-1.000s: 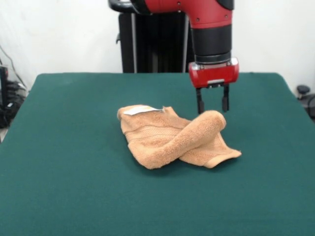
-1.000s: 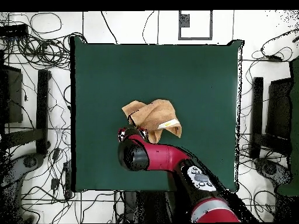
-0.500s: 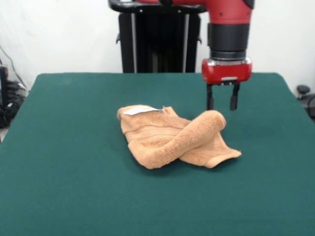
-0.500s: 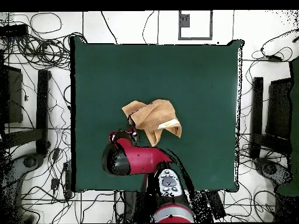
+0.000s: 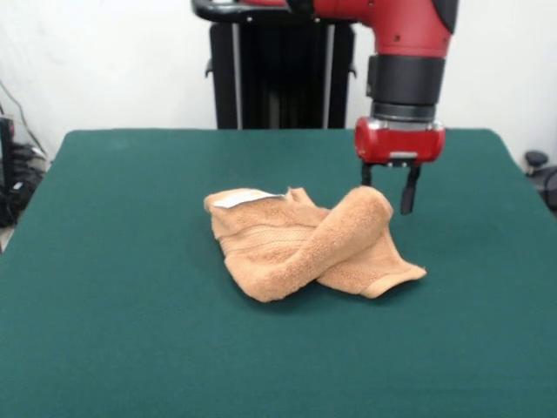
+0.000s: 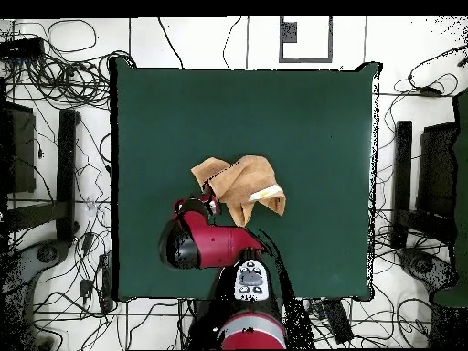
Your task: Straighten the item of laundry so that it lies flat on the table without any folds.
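Orange-tan towel (image 5: 305, 244) sits crumpled near the middle of the green table (image 5: 130, 348), well away from every edge. Not flat: one thick rolled fold runs diagonally across the top, from the low front corner of the heap up to a rounded hump at the side under the arm. Beneath the roll, a flatter layer with a woven band shows, and one corner pokes out flat onto the cloth toward the table's right edge in the front view. Small white label (image 5: 237, 199) lies on the towel's far-left part, face up.

Red and black arm (image 5: 405, 61) comes down over the towel's humped end. Gripper (image 5: 387, 193) points down at a slight tilt, fingers parted with a clear gap between them. One finger is right behind or against the hump of the roll, partly hidden by it; the other hangs free just beside the towel, above bare table. Cannot tell if the hidden finger touches the fabric. Nothing is clamped between the fingers.

Overhead view: towel (image 6: 239, 186) is slightly toward the robot-side half of the table (image 6: 302, 110), with the gripper (image 6: 207, 198) at its edge, arm body covering the table strip behind it.
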You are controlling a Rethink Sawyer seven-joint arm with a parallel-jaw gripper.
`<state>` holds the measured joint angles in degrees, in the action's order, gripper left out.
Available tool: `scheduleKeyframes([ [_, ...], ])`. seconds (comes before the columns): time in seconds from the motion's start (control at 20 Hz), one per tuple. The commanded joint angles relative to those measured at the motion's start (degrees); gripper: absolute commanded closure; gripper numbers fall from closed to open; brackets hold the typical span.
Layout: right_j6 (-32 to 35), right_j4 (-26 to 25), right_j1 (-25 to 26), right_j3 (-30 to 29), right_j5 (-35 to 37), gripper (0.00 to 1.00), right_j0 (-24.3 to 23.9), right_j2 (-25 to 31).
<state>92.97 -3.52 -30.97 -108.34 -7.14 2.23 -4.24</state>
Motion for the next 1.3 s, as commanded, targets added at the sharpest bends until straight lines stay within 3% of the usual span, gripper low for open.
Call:
scheduleKeyframes([
  [0.05, 10.0, 3.2, 3.8, 6.3, -1.1, 0.0, 0.1, -0.4],
  [1.0, 10.6, 0.9, 4.5, 6.7, -4.9, 0.0, -1.5, -1.1],
  [1.3, 13.0, 4.3, 5.5, 5.9, -9.7, 0.0, 0.6, -4.1],
])
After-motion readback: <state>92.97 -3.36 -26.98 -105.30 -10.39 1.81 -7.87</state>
